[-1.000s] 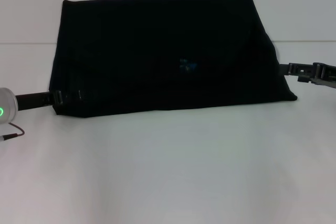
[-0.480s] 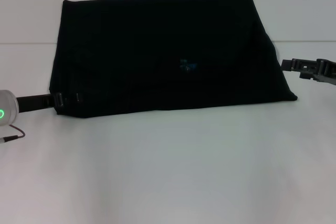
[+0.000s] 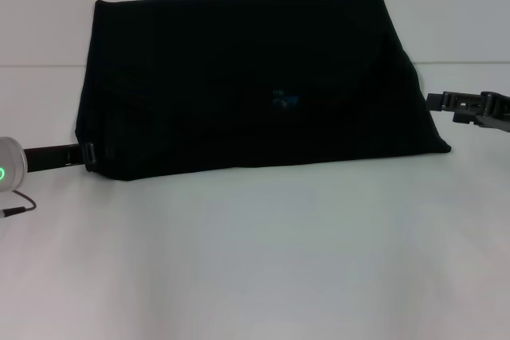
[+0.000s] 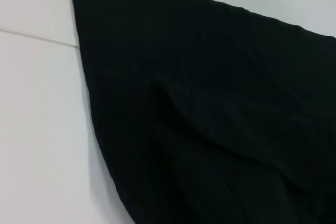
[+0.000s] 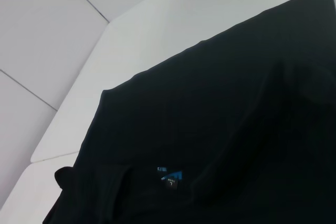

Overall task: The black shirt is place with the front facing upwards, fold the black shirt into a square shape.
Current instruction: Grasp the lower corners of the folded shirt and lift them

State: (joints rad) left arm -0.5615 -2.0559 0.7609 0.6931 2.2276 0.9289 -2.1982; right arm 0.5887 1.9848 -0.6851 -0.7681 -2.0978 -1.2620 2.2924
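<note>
while the black shirt lies folded into a wide dark slab across the far half of the white table, we see its small blue neck label near the middle. our left gripper sits low at the shirt's near left corner and our right gripper just beside its right edge. we cannot tell whether either gripper's fingers are apart or together.
</note>
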